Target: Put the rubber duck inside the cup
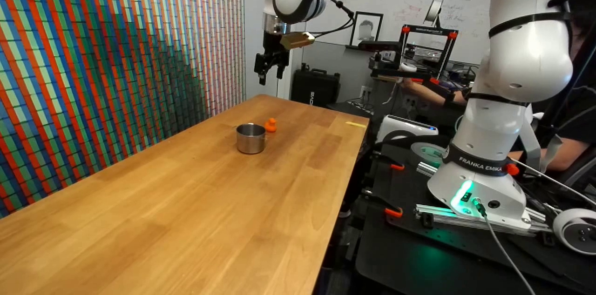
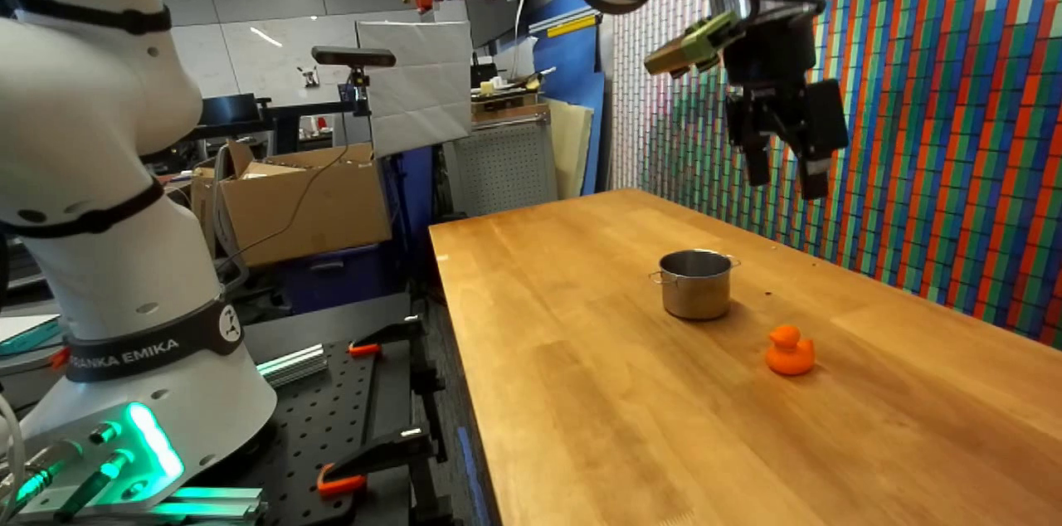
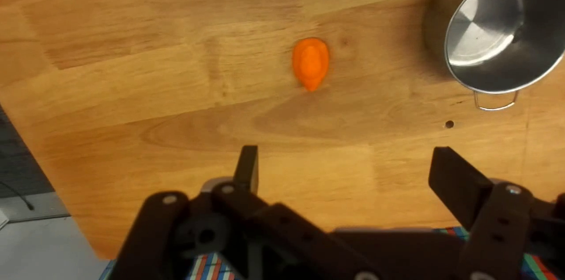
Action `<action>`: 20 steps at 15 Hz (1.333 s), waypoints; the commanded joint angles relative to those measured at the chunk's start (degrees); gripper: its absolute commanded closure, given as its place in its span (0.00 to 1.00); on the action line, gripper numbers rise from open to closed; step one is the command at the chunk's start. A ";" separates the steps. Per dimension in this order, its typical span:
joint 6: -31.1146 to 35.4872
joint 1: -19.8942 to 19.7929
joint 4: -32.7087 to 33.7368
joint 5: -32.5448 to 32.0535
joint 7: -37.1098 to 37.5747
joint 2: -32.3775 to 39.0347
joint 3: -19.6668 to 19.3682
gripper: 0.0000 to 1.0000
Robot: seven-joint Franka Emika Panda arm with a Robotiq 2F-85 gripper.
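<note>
Wrist view: orange rubber duck (image 3: 310,62) on the wooden tabletop (image 3: 132,81), apart from the two-handled metal cup (image 3: 492,35) and outside it. Upright in both exterior views; in an exterior view, with bare wood plainly between duck (image 2: 790,355) and cup (image 2: 697,298).

Robotiq gripper (image 3: 344,163) spread wide, with a broad gap from fingertip to fingertip and nothing held. Hanging well above the tabletop in both exterior views, touching neither duck nor cup. Hard to tell whether squarely over the duck; in the wrist view, with the duck a little beyond the fingertips and off-centre toward one of them.

As to progress, apparently at the very beginning: no grasp, no lift, no delivery. In the visible part of the cup's inside, only bare shiny metal, with the mouth facing up and unobstructed. Left to do, by the look of things: line up over the duck, come down, close on it, raise it above the rim, carry it across and let go inside. Probably room enough for the drop, judging by the wide mouth beside so small a duck.
</note>
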 commanded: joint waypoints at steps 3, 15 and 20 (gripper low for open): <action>1.03 3.01 5.34 -2.76 6.15 10.08 -2.27 0.00; 4.56 4.84 6.00 -4.41 9.53 17.48 -6.14 0.00; 7.77 7.27 6.52 -5.98 11.55 19.51 -7.79 0.19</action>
